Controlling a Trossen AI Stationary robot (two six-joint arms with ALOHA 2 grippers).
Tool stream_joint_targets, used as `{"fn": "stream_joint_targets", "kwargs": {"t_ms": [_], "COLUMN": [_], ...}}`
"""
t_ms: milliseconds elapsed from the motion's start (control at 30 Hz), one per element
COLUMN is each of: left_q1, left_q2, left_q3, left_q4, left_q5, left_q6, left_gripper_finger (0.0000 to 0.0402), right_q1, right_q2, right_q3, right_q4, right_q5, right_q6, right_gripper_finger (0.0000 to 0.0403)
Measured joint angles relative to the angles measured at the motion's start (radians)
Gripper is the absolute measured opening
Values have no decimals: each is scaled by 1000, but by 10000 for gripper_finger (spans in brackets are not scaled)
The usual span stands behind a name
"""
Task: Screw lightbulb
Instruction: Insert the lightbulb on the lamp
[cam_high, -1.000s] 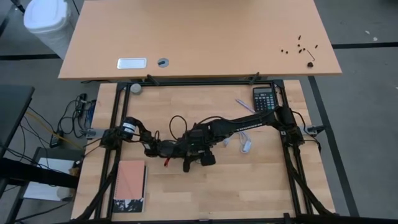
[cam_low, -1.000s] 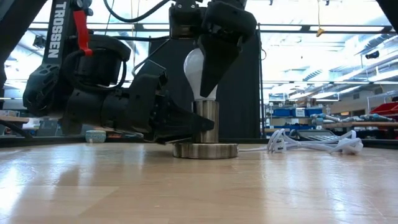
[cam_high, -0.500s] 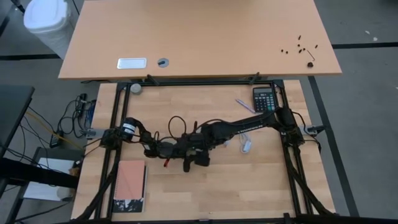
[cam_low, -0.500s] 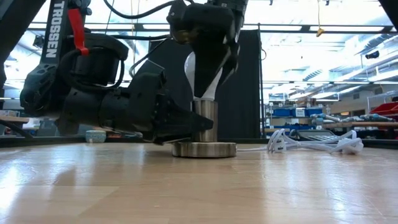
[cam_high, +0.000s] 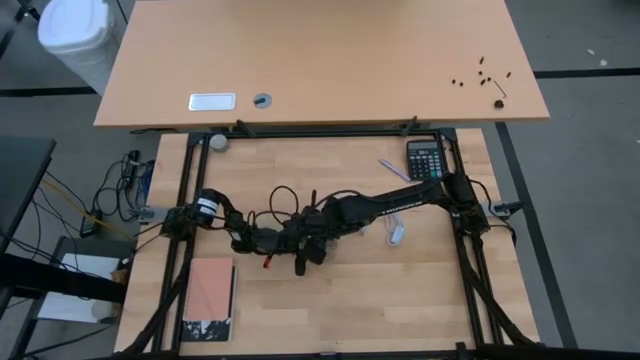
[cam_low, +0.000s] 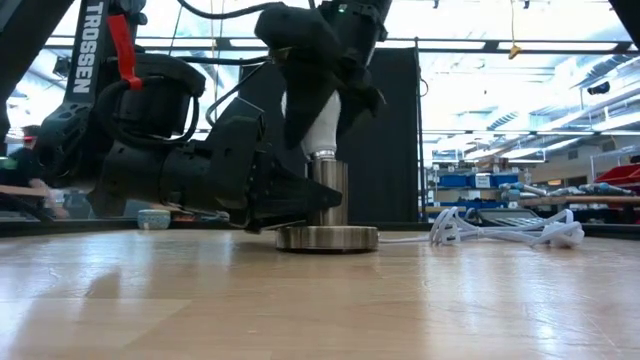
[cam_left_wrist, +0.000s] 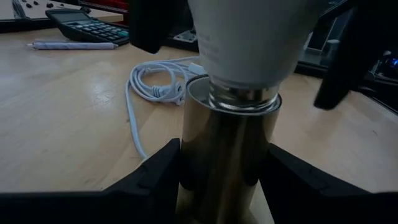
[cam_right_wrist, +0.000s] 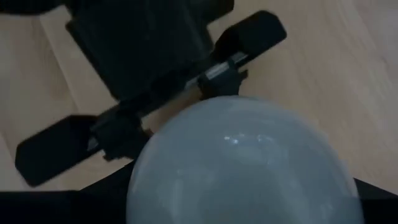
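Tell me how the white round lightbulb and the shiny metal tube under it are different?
The white round lightbulb is matte white and bulges out, while the shiny metal tube is brassy, reflective and straight-sided. The lightbulb sits on top with its grey screw base at the tube's open mouth; the tube stands on a flat metal disc. The right gripper holds the lightbulb from above; the left gripper clamps the tube from the side. Both stand upright.

"TROSSEN" on arm (cam_low: 97, 40) (white lettering)
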Motion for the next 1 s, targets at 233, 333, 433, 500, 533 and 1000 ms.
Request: {"fn": "stream_joint_targets", "kwargs": {"t_ms": [233, 333, 433, 500, 533, 1000], "left_q1": [0, 0, 0, 0, 0, 0], "left_q2": [0, 0, 0, 0, 0, 0], "left_q3": [1, 1, 1, 1, 1, 1], "left_q4": [0, 0, -4, -4, -5, -7], "left_q5": [0, 0, 1, 1, 1, 3], "left_q6": [0, 0, 0, 0, 0, 3], "left_gripper_finger": [194, 194, 194, 194, 194, 194], "right_q1": [-4, -5, 3, 10, 13, 53], "right_q2": [0, -2, -9, -17, -18, -33], "right_q3": [0, 0, 1, 1, 2, 126], "right_q4": [-91, -94, -110, -143, -147, -347], "right_q5": [-23, -24, -25, -26, -26, 63], "right_q6": [-27, -38, -46, -51, -53, -160], "right_gripper_finger": [298, 306, 309, 310, 310, 309]}}
